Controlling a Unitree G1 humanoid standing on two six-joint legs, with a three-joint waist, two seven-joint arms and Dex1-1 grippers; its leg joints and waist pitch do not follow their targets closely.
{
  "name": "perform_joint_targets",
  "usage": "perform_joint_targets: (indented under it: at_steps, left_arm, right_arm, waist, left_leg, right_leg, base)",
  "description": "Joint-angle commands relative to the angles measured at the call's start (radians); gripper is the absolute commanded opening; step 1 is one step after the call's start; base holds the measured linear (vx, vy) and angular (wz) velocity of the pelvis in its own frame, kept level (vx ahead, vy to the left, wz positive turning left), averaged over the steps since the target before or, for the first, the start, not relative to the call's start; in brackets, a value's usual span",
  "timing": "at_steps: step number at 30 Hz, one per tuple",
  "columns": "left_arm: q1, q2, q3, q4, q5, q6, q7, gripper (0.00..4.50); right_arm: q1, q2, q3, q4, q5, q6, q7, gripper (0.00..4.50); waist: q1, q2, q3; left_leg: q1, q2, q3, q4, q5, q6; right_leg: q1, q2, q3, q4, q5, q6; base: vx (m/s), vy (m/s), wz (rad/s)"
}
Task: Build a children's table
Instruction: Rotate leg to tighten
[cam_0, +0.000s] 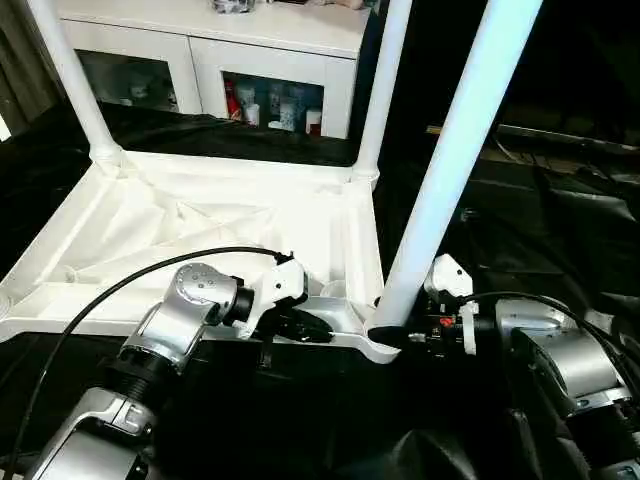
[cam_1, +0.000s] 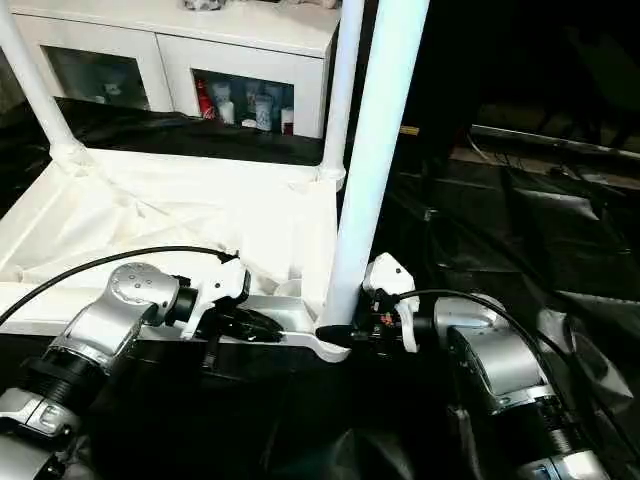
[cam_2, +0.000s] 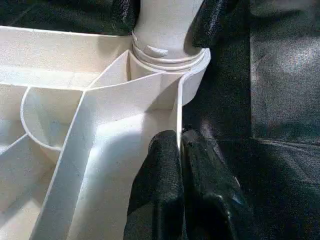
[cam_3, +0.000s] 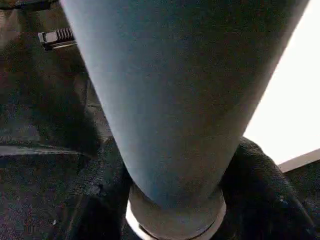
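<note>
White plastic is what I am working on: the tabletop (cam_0: 200, 230) lies upside down, ribs up, across the left and middle of the head picture.

My left gripper (cam_2: 181, 150) is pinched shut on the thin side wall of the tabletop, close to the near right corner. One black finger (cam_2: 155, 190) sits inside the wall and the other sits outside it.

My right gripper (cam_0: 395, 335) is at the bottom of the near leg (cam_0: 450, 150), low in the middle of the head picture. Its two black fingers (cam_3: 265, 185) sit on both sides of the leg, right where the leg goes into the round corner socket (cam_2: 172, 57). The jaws are about half open around the leg and seem to touch it.

That leg stands up tall and leans toward the upper right of the frame. Two more legs (cam_0: 70, 80) stand at the far corners, one at the upper left and one (cam_0: 385, 90) near the top middle. A white cabinet (cam_0: 250, 60) with glass doors is behind them.
</note>
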Motion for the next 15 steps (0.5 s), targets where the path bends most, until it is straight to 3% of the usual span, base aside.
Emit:
perform_joint_targets:
  at_steps: [1, 7, 11, 12, 15]
  left_arm:
    - [-0.002, -0.028, -0.015, 0.017, 0.010, -0.002, 0.038, 0.00]
    - [-0.055, -0.126, -0.003, 0.101, 0.072, 0.040, 0.274, 0.00]
    - [-0.086, -0.210, 0.000, 0.149, 0.099, 0.082, 0.417, 0.00]
    - [-0.101, -0.253, 0.000, 0.169, 0.107, 0.103, 0.483, 0.00]
    - [-0.120, -0.309, -0.011, 0.197, 0.122, 0.109, 0.537, 0.00]
  right_arm:
    - [0.001, 0.030, -0.006, 0.024, -0.009, 0.011, -0.061, 2.17]
    - [-0.039, 0.202, -0.094, 0.158, -0.044, 0.041, -0.409, 2.04]
    - [-0.054, 0.302, -0.133, 0.194, -0.069, 0.055, -0.615, 2.01]
    - [-0.072, 0.356, -0.152, 0.222, -0.091, 0.070, -0.739, 2.01]
    - [-0.090, 0.407, -0.158, 0.244, -0.109, 0.062, -0.815, 2.01]
  waist:
    - [-0.001, -0.008, -0.049]
    - [-0.020, -0.010, -0.045]
    - [-0.025, -0.012, -0.043]
    - [-0.026, -0.011, -0.045]
    - [-0.025, -0.010, -0.047]
  left_leg:
    - [0.009, 0.078, -0.035, -0.068, -0.111, 0.062]
    - [0.014, 0.078, -0.044, -0.080, -0.184, -0.006]
    - [0.019, 0.077, -0.042, -0.081, -0.201, -0.018]
    - [0.017, 0.075, -0.042, -0.080, -0.193, -0.020]
    - [0.017, 0.074, -0.042, -0.079, -0.179, -0.022]
  right_leg:
    - [0.039, -0.110, 0.063, -0.071, -0.127, -0.218]
    - [0.033, -0.114, 0.062, -0.088, -0.291, -0.182]
    - [0.029, -0.114, 0.065, -0.093, -0.289, -0.174]
    - [0.031, -0.113, 0.066, -0.093, -0.282, -0.170]
    - [0.032, -0.113, 0.067, -0.091, -0.253, -0.170]
  base:
    - [0.000, 0.000, 0.00]
    - [0.000, 0.000, 0.00]
    - [0.000, 0.000, 0.00]
    - [0.000, 0.000, 0.00]
    - [0.000, 0.000, 0.00]
